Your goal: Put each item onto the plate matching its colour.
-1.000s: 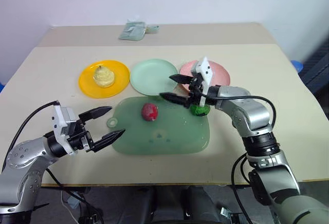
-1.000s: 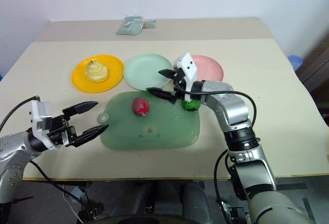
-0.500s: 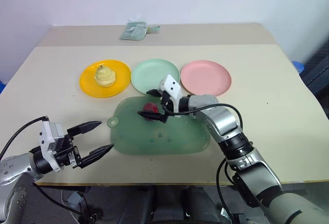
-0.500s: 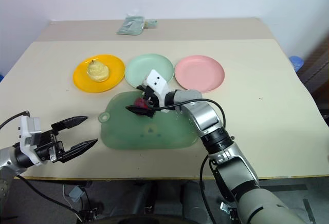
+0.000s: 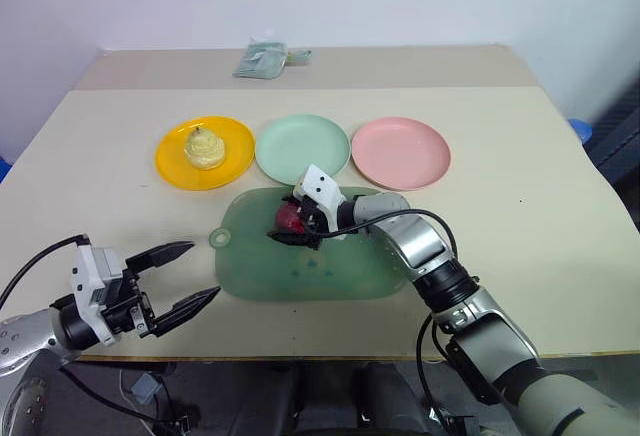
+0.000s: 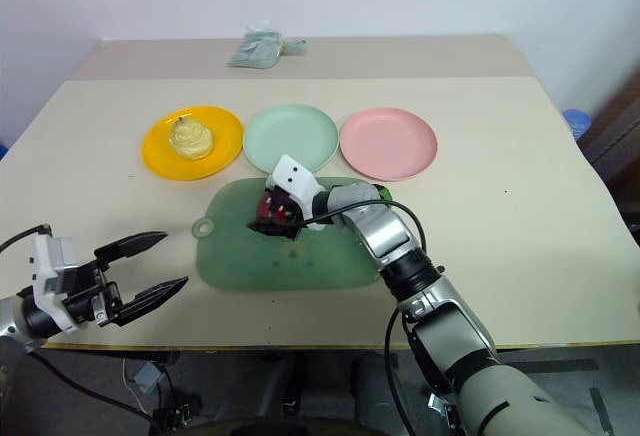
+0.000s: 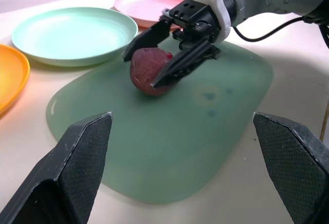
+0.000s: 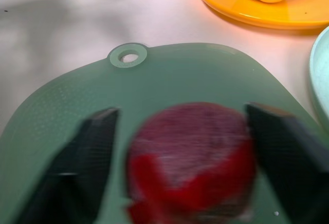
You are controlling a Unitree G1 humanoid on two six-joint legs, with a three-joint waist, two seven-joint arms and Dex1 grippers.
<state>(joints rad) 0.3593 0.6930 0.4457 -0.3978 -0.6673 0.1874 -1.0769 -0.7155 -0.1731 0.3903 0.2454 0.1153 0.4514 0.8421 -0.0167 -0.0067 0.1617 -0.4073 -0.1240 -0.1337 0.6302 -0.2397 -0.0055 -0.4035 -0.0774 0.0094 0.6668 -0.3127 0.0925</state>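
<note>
Closing pincer: we see the right gripper (image 7: 160, 59) with its black fingers straddling the dark red ball (image 5: 289, 218); the wrist view shows narrow gaps on both sides, so we cannot tell whether it grips yet.
Other pincer: the left gripper (image 5: 190, 274) hangs wide open and empty over the table's near left part.
Ball's place: the red ball sits on the translucent green board (image 5: 300, 281), toward its far side.
Other items: the pale yellow pear (image 5: 204, 146) rests on the orange-yellow plate (image 5: 170, 161); a sliver of the green-and-black ball (image 6: 383, 193) peeks out behind the right arm.
Plates: the mint green plate (image 5: 302, 146) and the pink plate (image 5: 401, 152) lie bare, all three in a row beyond the board.
Surface and room: beige table (image 5: 540, 186), a crumpled packet (image 5: 263, 59) at its far edge, pale wall behind.
Since a second ago: our right gripper has swung from over the green ball across to the red one and narrowed; our left arm has drawn back.
View differences: the left wrist view shows both right fingers flanking the ball; the right wrist view shows the board's hanging hole (image 8: 128, 57).
</note>
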